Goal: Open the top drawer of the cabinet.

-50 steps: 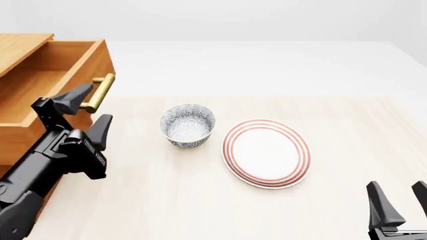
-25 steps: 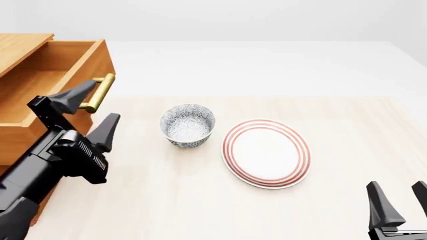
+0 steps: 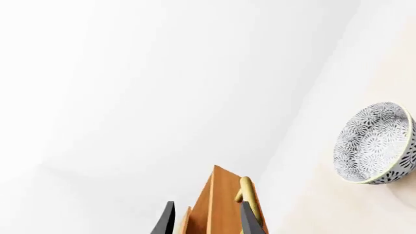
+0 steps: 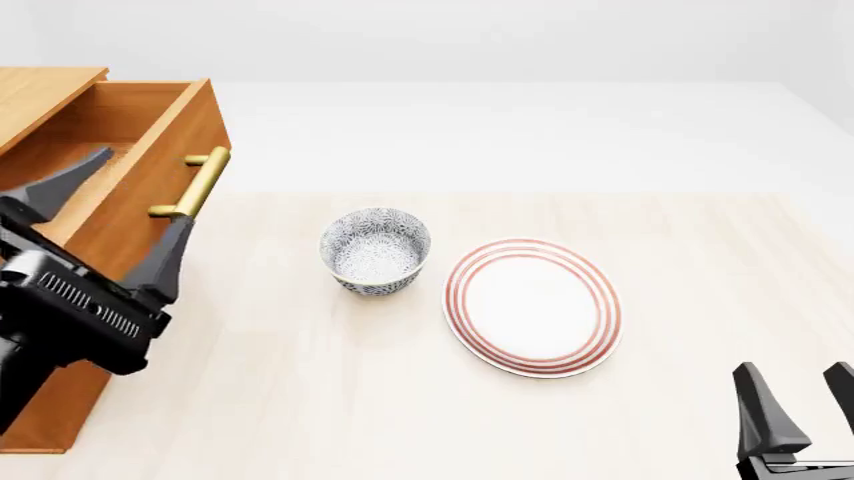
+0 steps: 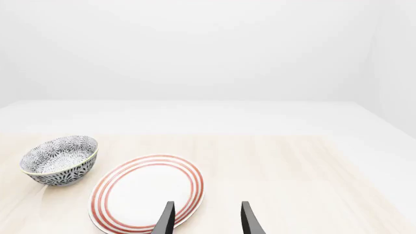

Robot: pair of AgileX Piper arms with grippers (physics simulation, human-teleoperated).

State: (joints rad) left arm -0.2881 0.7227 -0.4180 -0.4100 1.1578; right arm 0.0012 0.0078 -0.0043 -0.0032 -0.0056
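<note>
Right gripper [image 4: 801, 405]: nearest item, at the near right edge of the table [image 4: 400, 400] in the front view. Two dark fingers upright and apart, gap empty, touching nothing. Bare tabletop lies all around it.

Left gripper [image 4: 114, 215]: near left, fingers spread wide. One finger sits over the drawer's interior, the other against the outer side of its front panel, so the panel stands between them. Contact with the wood cannot be told. The left wrist view shows only the two fingertips [image 3: 249, 219], with the panel's top edge between them.

Plate [image 4: 533, 306]: white with red rings, flat on the table right of centre, well apart from both grippers. The right wrist view shows it just past that gripper's fingertips [image 5: 166, 217].

Bowl [image 4: 375, 250]: blue-patterned, upright, just left of the plate and not touching it. Open tabletop separates it from the cabinet. Both wrist views show it; the left one shows it to one side of the drawer front.

Top drawer [image 4: 127, 140]: pulled out toward the right from the cabinet [image 4: 40, 85], plain wood interior exposed. Its brass handle [image 4: 194, 183] faces the bowl, with free room between.

Cabinet: at the table's left edge, cut off by the frame; lower drawers hidden behind the left arm. Only the front view shows the cabinet top.

Far side: bare tabletop runs to a white wall.
</note>
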